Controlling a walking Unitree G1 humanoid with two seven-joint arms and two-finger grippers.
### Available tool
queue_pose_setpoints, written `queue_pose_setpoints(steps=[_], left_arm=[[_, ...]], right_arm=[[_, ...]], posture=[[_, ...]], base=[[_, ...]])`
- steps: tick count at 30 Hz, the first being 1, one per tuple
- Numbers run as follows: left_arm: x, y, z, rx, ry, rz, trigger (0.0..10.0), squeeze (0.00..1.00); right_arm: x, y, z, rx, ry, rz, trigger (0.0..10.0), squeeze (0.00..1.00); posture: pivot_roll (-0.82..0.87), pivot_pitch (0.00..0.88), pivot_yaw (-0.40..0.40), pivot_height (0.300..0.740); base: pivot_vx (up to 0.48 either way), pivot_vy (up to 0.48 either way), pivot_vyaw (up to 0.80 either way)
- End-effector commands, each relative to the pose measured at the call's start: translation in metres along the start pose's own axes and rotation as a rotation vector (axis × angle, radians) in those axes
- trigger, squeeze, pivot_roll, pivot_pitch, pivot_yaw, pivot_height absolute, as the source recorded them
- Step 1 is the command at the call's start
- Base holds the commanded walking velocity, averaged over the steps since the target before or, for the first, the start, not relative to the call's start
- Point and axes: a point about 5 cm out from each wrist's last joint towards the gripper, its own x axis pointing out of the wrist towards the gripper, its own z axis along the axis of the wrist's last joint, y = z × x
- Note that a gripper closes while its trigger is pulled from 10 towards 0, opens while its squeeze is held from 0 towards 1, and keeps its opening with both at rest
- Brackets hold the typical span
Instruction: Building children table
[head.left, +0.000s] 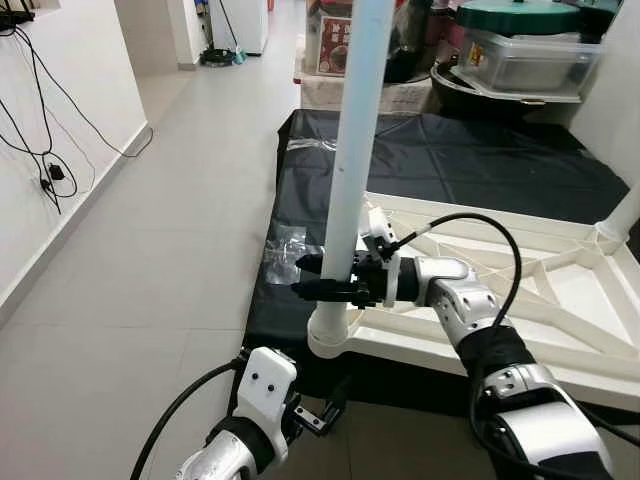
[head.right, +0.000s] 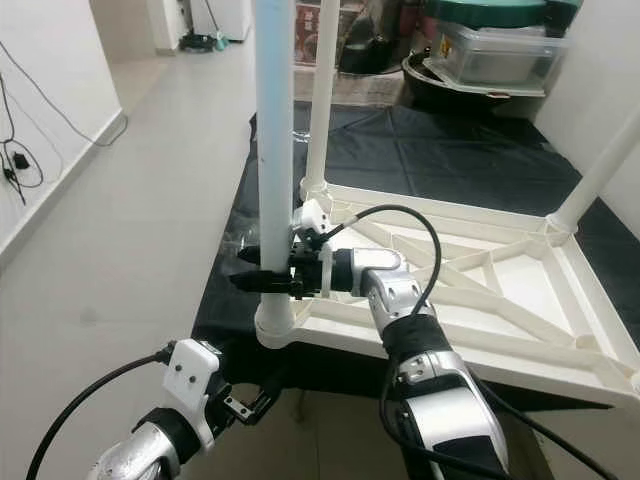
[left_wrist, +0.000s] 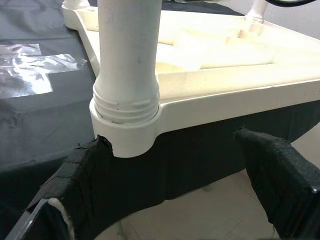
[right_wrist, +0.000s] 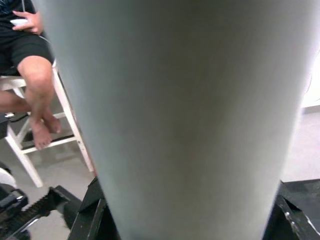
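Table leg clamped by right end effector at tabletop corner.

Close against a white table leg, black fingers of the right hand flanking its sides; behind, a seated person's bare legs on a white chair, phone in hand
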Motion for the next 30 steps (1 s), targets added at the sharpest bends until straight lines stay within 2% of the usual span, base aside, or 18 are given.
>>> queue_pose_setpoints(steps=[1, 4, 6, 8, 9, 10, 11, 12, 13, 14, 15, 16, 17, 19, 24, 25, 29, 30], left_arm=[[-0.001, -0.001, -0.003, -0.001, 0.011, -0.003, 10.0, 0.0], [0.0, 0.0, -0.002, 0.001, 0.013, -0.006, 10.0, 0.0], [0.0, 0.0, -0.002, 0.001, 0.013, -0.006, 10.0, 0.0], [0.0, 0.0, -0.002, 0.002, 0.013, -0.007, 10.0, 0.0], [0.0, 0.0, -0.002, 0.002, 0.013, -0.007, 10.0, 0.0], [0.0, 0.0, -0.002, 0.003, 0.013, -0.007, 10.0, 0.0], [0.0, 0.0, -0.002, 0.003, 0.013, -0.007, 10.0, 0.0], [0.001, 0.001, -0.002, 0.004, 0.014, -0.008, 10.0, 0.0], [0.001, 0.001, -0.002, 0.004, 0.014, -0.008, 10.0, 0.0], [0.001, 0.001, -0.002, 0.006, 0.013, -0.01, 10.0, 0.0], [0.001, 0.001, -0.002, 0.007, 0.013, -0.011, 10.0, 0.0], [0.001, 0.001, -0.002, 0.007, 0.013, -0.011, 10.0, 0.0], [0.001, 0.001, -0.002, 0.009, 0.013, -0.01, 10.0, 0.0], [0.001, 0.001, -0.002, 0.01, 0.013, -0.008, 10.0, 0.0], [0.001, 0.001, -0.002, 0.011, 0.011, -0.007, 10.0, 0.0], [0.001, 0.001, -0.002, 0.01, 0.011, -0.008, 10.0, 0.0], [0.001, 0.001, -0.002, 0.01, 0.011, -0.008, 10.0, 0.0], [0.002, 0.001, -0.002, 0.009, 0.011, -0.007, 10.0, 0.0]], right_arm=[[0.002, -0.002, -0.002, 0.023, -0.007, -0.019, 0.0, 0.0], [-0.001, -0.026, 0.002, 0.034, -0.072, -0.49, 0.0, 0.0], [-0.001, -0.026, 0.002, 0.034, -0.072, -0.49, 0.0, 0.0], [-0.015, -0.042, -0.002, 0.086, -0.087, -0.873, 0.0, 0.0], [-0.015, -0.042, -0.002, 0.086, -0.087, -0.873, 0.0, 0.0], [-0.028, -0.047, -0.006, 0.119, -0.098, -1.098, 0.0, 0.0], [-0.028, -0.047, -0.006, 0.119, -0.098, -1.098, 0.0, 0.0], [-0.043, -0.046, -0.011, 0.131, -0.112, -1.335, 0.0, 0.0], [-0.043, -0.046, -0.011, 0.131, -0.112, -1.335, 0.0, 0.0], [-0.055, -0.04, -0.014, 0.144, -0.135, -1.537, 0.0, 0.0], [-0.061, -0.033, -0.018, 0.169, -0.155, -1.671, 0.0, 0.0], [-0.061, -0.033, -0.018, 0.169, -0.155, -1.671, 0.0, 0.0], [-0.061, -0.024, -0.021, 0.19, -0.172, -1.766, 0.0, 0.0], [-0.053, -0.015, -0.024, 0.243, -0.196, -1.832, 0.0, 0.0], [-0.034, -0.007, -0.027, 0.302, -0.216, -1.853, 0.0, 0.0], [-0.026, -0.007, -0.025, 0.29, -0.232, -1.804, 10.0, 0.0], [-0.021, -0.008, -0.023, 0.278, -0.242, -1.767, 10.0, 0.0], [-0.017, -0.008, -0.02, 0.25, -0.265, -1.709, 10.0, 1.0]], posture=[[0.16, 0.072, -0.072, 0.74], [0.15, 0.076, -0.068, 0.74], [0.15, 0.076, -0.068, 0.74], [0.15, 0.079, -0.064, 0.74], [0.15, 0.079, -0.064, 0.74], [0.14, 0.079, -0.06, 0.74], [0.14, 0.079, -0.06, 0.74], [0.14, 0.082, -0.061, 0.74], [0.14, 0.082, -0.061, 0.74], [0.14, 0.082, -0.061, 0.74], [0.14, 0.084, -0.062, 0.74], [0.14, 0.084, -0.062, 0.74], [0.14, 0.083, -0.062, 0.74], [0.14, 0.084, -0.063, 0.74], [0.14, 0.084, -0.062, 0.74], [0.14, 0.085, -0.065, 0.74], [0.14, 0.085, -0.064, 0.74], [0.14, 0.086, -0.065, 0.74]], base=[[0.0, 0.0, 0.0], [0.0, 0.0, 0.0], [0.0, 0.0, 0.0], [0.0, 0.0, 0.0], [0.0, 0.0, 0.0], [0.0, 0.0, 0.0], [0.0, 0.0, 0.0], [0.0, 0.0, 0.0], [0.0, 0.0, 0.0], [0.0, 0.0, 0.0], [0.0, 0.0, 0.0], [0.0, 0.0, 0.0], [0.0, 0.0, 0.0], [0.0, 0.0, 0.0], [0.0, 0.0, 0.0], [0.0, 0.0, 0.0], [0.0, 0.0, 0.0], [0.0, 0.0, 0.0]])
